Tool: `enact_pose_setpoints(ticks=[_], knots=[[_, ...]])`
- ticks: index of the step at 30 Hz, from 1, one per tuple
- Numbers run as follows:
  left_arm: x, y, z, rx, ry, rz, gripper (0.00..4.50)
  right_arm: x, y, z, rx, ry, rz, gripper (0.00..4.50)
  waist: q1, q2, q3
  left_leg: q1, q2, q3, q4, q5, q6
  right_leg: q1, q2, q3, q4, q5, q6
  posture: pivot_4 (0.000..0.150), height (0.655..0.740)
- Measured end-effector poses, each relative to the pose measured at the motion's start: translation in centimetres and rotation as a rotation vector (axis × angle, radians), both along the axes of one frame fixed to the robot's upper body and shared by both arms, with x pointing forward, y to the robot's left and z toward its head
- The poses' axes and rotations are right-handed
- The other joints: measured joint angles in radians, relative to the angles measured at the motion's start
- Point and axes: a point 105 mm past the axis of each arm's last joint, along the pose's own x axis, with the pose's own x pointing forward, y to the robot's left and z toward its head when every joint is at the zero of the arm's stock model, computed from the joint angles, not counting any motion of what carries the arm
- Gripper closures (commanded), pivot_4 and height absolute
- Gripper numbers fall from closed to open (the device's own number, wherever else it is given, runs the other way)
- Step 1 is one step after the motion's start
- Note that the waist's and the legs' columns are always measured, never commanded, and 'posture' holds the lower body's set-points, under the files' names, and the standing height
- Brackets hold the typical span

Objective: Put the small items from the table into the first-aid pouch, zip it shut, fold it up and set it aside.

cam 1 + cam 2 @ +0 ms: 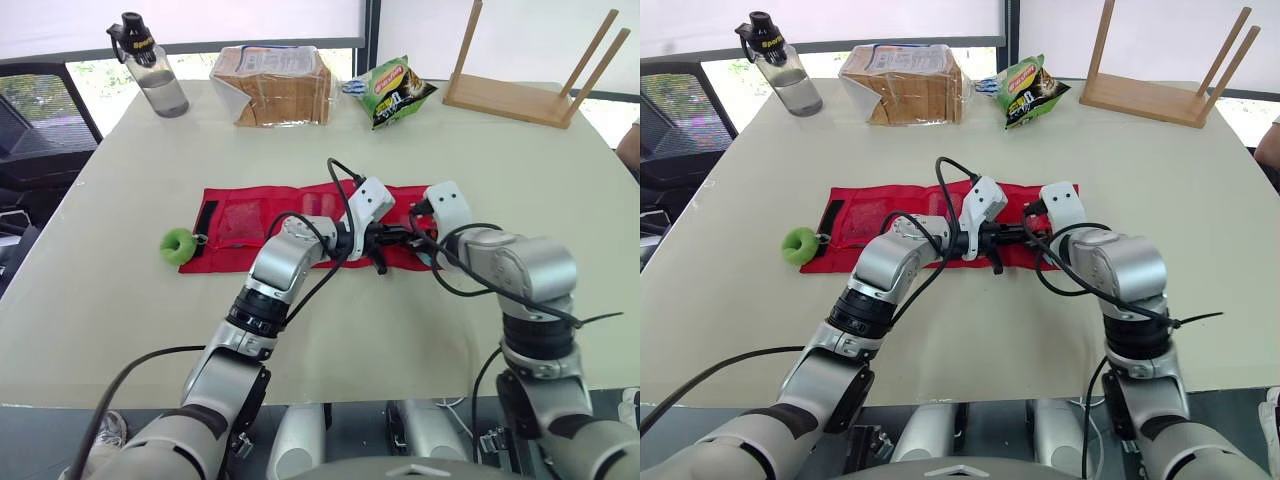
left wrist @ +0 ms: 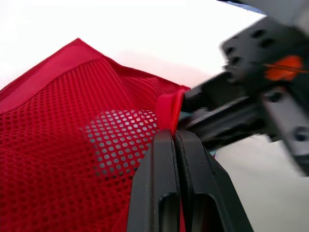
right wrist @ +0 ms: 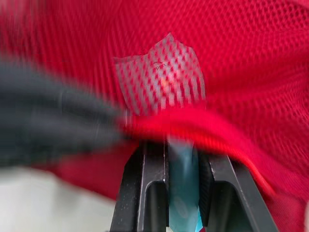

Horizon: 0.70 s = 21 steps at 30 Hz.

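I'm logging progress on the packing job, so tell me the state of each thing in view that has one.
first-aid pouch: unfolded flat, mesh pocket's edge pinched up.
left gripper: shut on the pouch's pocket edge.
right gripper: slightly open around a blue packet, at the pocket mouth.
water bottle: upright, capped.
wooden stand: overturned, legs up.

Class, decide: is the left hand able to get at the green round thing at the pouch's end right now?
Probably not yet. The left hand is shut on the edge of the red pouch and must let go first. Otherwise nothing on the table blocks the green round thing.
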Motion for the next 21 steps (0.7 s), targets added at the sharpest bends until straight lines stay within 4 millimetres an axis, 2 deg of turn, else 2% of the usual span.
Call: enact_pose_setpoints(ticks=[1,3,5,10,15,18,21], knots=[[0.0,0.1,0.0,0.000,0.000,0.002,4.50,0.0,0.1,-0.1,0.004,0.003,0.001,3.04,0.000,0.000,0.000,0.000,0.000,0.000,0.000,0.000,0.000,0.000,0.000,0.000,0.000,0.000,0.000,0.150,0.7400],[0.3,0.2,-0.2,-0.001,0.004,0.015,4.50,0.2,-0.1,-0.6,0.006,0.018,-0.006,2.05,0.000,0.000,0.000,0.000,0.000,0.000,0.000,0.000,0.000,0.000,0.000,0.000,0.000,0.000,0.000,0.150,0.7400],[0.5,0.0,-0.3,-0.004,0.012,0.023,4.50,0.0,-0.1,-1.0,0.002,0.026,0.004,1.27,-0.002,0.000,0.000,0.000,0.000,0.000,-0.001,0.000,0.000,0.000,0.000,0.000,0.000,0.000,0.000,0.150,0.7400],[1.3,0.2,-0.4,-0.002,0.019,0.037,4.50,-1.6,-1.6,0.1,-0.020,-0.015,0.082,1.27,0.001,0.000,0.000,-0.001,0.000,0.000,0.000,0.000,0.000,0.000,0.000,0.000,-0.001,0.000,0.000,0.150,0.7400],[1.7,0.4,-0.1,0.001,0.009,0.043,4.50,-3.1,-2.2,1.3,-0.007,-0.045,0.143,1.27,-0.005,0.000,0.000,0.000,0.000,-0.001,-0.001,0.000,0.000,0.000,0.000,0.000,-0.001,0.000,0.000,0.150,0.7400],[1.8,0.5,-0.1,0.000,0.005,0.042,4.50,-4.1,-2.8,0.4,-0.020,-0.022,0.151,2.10,-0.008,0.000,0.000,-0.001,0.000,0.000,-0.001,0.000,0.000,0.000,0.000,0.000,-0.001,0.000,0.000,0.150,0.7400],[1.8,0.6,-0.1,0.002,0.003,0.044,4.50,-4.9,-2.9,-0.5,-0.015,0.015,0.156,3.56,-0.013,0.000,0.000,-0.001,0.000,0.000,-0.001,0.000,0.000,0.000,0.000,0.000,-0.001,0.000,0.000,0.150,0.7400]])
